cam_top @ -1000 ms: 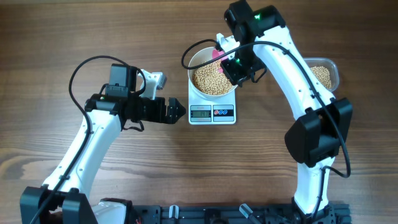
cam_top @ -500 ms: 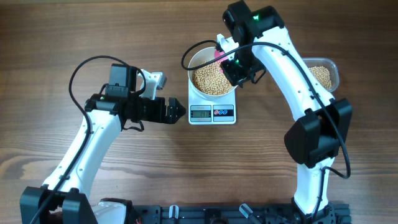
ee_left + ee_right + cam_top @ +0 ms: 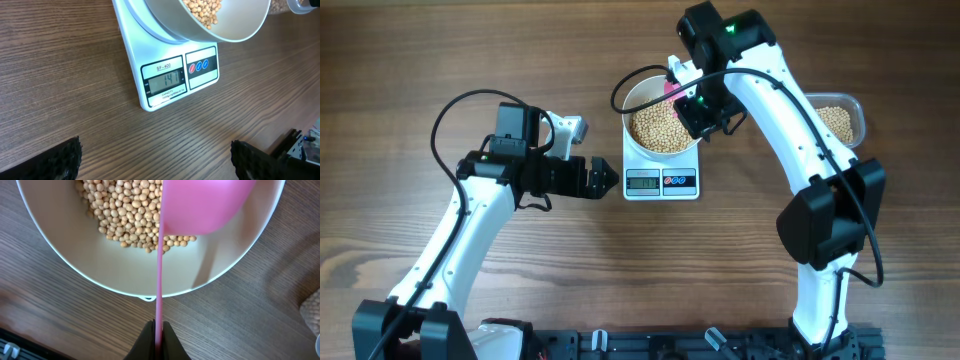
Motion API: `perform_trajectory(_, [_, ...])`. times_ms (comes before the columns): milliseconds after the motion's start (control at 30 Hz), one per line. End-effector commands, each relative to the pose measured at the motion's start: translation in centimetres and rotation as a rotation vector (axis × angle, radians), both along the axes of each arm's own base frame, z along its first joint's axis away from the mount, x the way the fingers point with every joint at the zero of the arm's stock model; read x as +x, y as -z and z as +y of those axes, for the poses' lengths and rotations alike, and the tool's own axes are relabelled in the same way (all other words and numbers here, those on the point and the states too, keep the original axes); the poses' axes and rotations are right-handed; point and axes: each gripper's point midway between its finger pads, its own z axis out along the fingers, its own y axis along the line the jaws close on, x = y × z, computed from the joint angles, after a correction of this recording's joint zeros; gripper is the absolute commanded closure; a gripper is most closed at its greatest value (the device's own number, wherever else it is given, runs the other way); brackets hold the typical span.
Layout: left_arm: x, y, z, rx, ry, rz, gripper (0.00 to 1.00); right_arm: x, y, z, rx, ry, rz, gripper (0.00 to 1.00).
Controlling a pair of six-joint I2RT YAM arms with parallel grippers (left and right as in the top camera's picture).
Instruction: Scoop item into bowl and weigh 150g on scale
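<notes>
bowl (image 3: pixel 90 265) on scale (image 3: pixel 140 70), beans (image 3: pixel 125 220) in, display (image 3: pixel 165 80) 147ish (bit short). right gripper (image 3: pixel 159 330) pinching pink scoop (image 3: pixel 205 205) over bowl, left gripper (image 3: pixel 605 178) wide open, empty.

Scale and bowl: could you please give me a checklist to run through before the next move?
1. Is the bowl seated on the scale: ok.
2. Is the display at the target: not ok, it reads 147.
3. Is the right gripper shut on the handle of the pink scoop: ok.
4. Is the scoop above the bowl: ok.
5. Is the scoop empty: cannot tell, only its smooth pink side shows.
6. Is the left gripper open and off the scale: ok.
</notes>
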Motion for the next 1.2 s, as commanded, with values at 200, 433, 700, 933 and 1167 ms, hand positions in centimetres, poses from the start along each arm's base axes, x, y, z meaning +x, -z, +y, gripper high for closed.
perform_trajectory(200, [0.6, -0.5, -0.1, 0.008, 0.016, -0.031, 0.0, 1.1, -1.8, 0.0, -0.004, 0.012, -0.088, 0.96])
perform_trajectory(433, [0.6, -0.5, -0.1, 0.008, 0.016, -0.031, 0.0, 0.5, -1.8, -0.2, -0.019, 0.032, -0.068, 0.96])
perform_trajectory(700, [0.6, -0.5, -0.1, 0.008, 0.016, -0.031, 0.0, 0.3, -1.8, 0.0, -0.013, 0.031, -0.061, 0.96])
perform_trajectory(933, [0.6, -0.5, -0.1, 0.008, 0.016, -0.031, 0.0, -0.4, -2.0, 1.4, 0.074, 0.002, -0.019, 0.96])
perform_trajectory(1167, [0.6, -0.5, -0.1, 0.008, 0.016, -0.031, 0.0, -0.5, -2.0, 1.3, 0.072, 0.002, -0.015, 0.96])
